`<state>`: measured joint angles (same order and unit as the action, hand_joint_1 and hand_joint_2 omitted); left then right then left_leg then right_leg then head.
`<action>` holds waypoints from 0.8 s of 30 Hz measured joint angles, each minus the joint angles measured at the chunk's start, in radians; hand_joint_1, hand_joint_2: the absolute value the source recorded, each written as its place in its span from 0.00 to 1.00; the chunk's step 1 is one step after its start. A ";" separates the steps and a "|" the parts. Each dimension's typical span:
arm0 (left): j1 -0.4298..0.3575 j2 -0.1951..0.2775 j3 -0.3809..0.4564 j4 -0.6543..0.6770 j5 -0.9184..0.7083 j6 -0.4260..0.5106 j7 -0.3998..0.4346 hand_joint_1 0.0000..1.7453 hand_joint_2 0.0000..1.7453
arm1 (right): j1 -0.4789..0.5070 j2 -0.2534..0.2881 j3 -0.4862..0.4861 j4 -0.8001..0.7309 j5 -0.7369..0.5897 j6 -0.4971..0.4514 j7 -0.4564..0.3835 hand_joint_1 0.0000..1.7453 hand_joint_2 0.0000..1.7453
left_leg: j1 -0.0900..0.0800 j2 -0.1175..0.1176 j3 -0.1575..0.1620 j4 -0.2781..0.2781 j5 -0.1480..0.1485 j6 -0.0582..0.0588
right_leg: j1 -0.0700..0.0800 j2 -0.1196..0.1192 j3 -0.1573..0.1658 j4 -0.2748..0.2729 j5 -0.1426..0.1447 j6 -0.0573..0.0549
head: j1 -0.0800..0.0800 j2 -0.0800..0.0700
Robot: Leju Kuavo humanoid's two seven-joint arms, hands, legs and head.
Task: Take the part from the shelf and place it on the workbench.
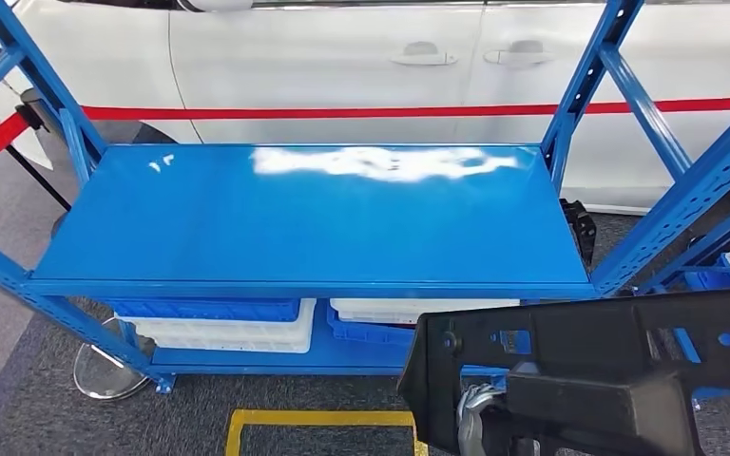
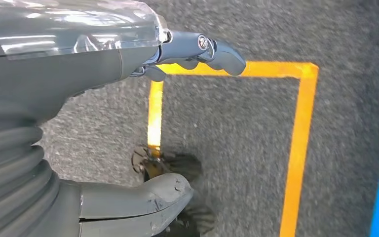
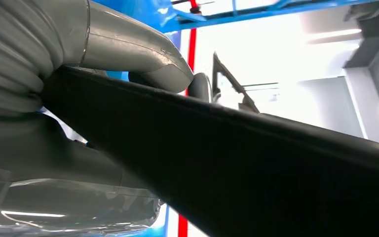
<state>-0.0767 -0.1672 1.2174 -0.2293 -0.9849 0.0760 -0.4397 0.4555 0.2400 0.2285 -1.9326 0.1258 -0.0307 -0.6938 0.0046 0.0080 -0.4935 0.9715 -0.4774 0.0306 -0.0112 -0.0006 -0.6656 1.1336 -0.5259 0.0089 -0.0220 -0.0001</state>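
A long black plastic part [image 1: 589,351] with holes and brackets fills the lower right of the head view, held in front of the blue shelf top [image 1: 314,218]. My right hand [image 1: 483,410] grips it from below. In the right wrist view the thumb [image 3: 138,54] presses over the edge of the part [image 3: 256,168], which hides the fingers. My left hand [image 2: 69,84] hangs over the carpet with nothing in it, its fingers [image 2: 212,49] and thumb [image 2: 143,197] apart.
The bare blue shelf surface stands between blue uprights [image 1: 585,85]. Below it sit a blue bin [image 1: 209,309] and white bins [image 1: 409,309]. A white car [image 1: 342,57] is behind. Yellow floor tape [image 1: 314,418] and a round metal base [image 1: 105,370] lie on grey carpet.
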 joint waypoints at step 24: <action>0.004 0.001 0.004 -0.001 -0.036 -0.008 0.013 0.00 1.00 | 0.029 0.040 -0.054 0.016 0.039 -0.010 -0.001 1.00 1.00 | -0.008 -0.005 0.052 0.044 -0.066 -0.024 | 0.012 -0.005 0.027 -0.094 0.108 -0.044 | 0.001 0.000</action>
<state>-0.0722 -0.1659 1.2217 -0.2301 -1.0209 0.0685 -0.4272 0.4849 0.2805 0.1749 -1.9164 0.1646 -0.0407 -0.6947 -0.0032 0.0030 -0.4416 1.0154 -0.5437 0.0066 0.0012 -0.0056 -0.6389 1.0394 -0.4178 -0.0346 -0.0209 0.0000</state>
